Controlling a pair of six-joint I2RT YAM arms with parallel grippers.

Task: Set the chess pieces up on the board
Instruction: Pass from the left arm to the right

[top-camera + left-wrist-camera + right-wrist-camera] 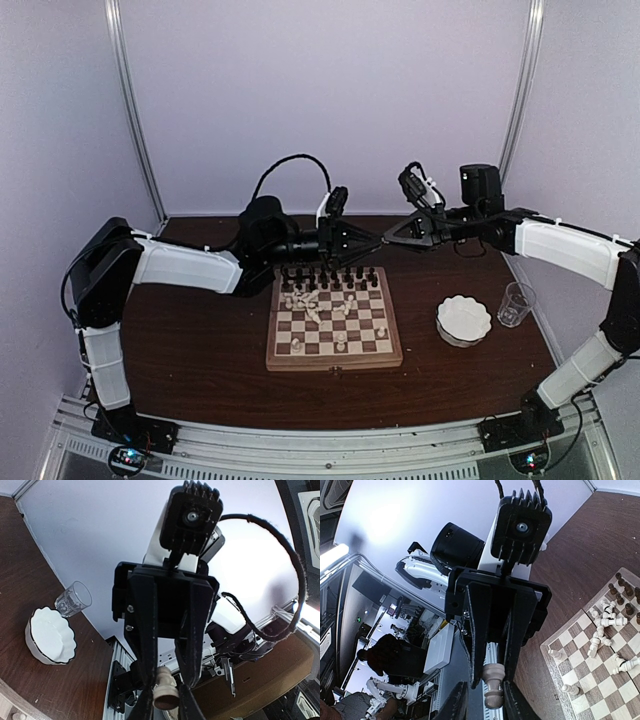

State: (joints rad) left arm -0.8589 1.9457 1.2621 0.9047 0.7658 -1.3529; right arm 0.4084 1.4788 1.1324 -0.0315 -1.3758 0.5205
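Cream piece (165,690) is hanging in mid-air above the far edge of the board (335,360), w/ both tools meeting on it nose to nose. Left gripper (373,240) is clamping it betw. its fingers. Right gripper (389,238) is flanking the same piece, fingers close on either side, but can't tell if they're touching it or sitting just short.

Below, dark pieces (330,275) are standing along the far rows, a heap of cream pieces (312,300) is lying toppled mid-board, and a few cream ones are standing nearer the front. Bowl (463,320) and glass (515,303) are sitting on the table (200,340) to the right, well apart from the board.

Risks, as I'm judging it: this looks like a hand-off. If left is letting go before right is gripping properly, the piece is dropping onto the dark rows and knocking them over. Both tools squeezing off-axis could be twisting or flicking it out. A piece this small is prob. slipping if it's gripped near its tip.

Hard to make out: which type of piece it is. Top view isn't showing it at all, only the tool tips. Wrist views are showing each arm's own fingertips at the bottom edge.
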